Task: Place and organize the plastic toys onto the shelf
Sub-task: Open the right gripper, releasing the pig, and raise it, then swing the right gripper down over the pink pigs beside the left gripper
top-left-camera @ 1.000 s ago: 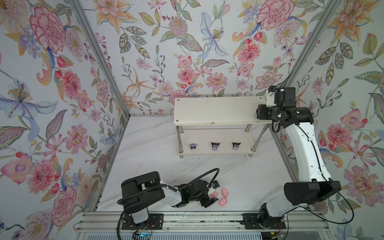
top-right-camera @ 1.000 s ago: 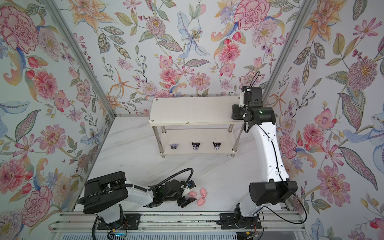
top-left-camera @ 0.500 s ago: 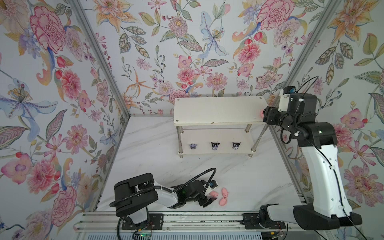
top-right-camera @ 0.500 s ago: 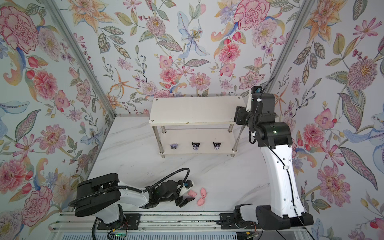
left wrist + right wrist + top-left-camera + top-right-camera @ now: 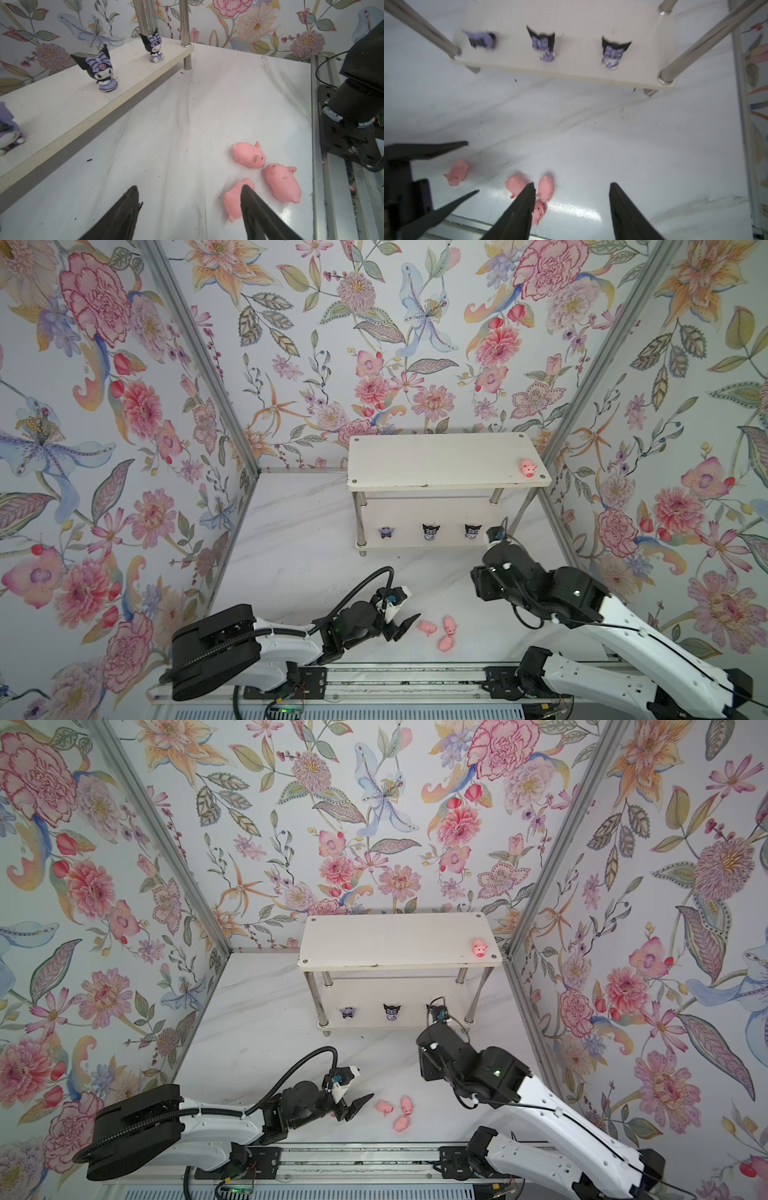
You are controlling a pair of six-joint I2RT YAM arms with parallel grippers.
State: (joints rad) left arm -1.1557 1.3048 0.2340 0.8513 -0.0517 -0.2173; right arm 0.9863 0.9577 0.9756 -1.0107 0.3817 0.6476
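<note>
Left wrist view: the left gripper (image 5: 189, 187) sits low over the table (image 5: 166, 128) with its jaws spread wide and nothing clamped. One finger (image 5: 253, 207) overlaps the nearest (image 5: 232, 199) of three pink pigs (image 5: 248, 154), which lie bunched close to the table's front edge, right of its middle. Right wrist view: a fourth pig (image 5: 457, 172) lies loose on the table between the left gripper's two fingers; the picture is blurred, but it appears to touch neither. The right gripper (image 5: 572, 184) is also spread wide and empty, raised above the table and touching none of the pigs. In both top views the shelf (image 5: 436, 485) stands at the back of the table, nearer its right edge. A fifth pig (image 5: 528, 467) stands on the top board (image 5: 415, 460), just beside its front right corner, snout toward the front. On the lower board (image 5: 409, 541), three purple-and-white figurines stand upright in an evenly spaced row along the front edge: left (image 5: 387, 532), middle (image 5: 431, 531) and right (image 5: 472, 531), none touching another.
</note>
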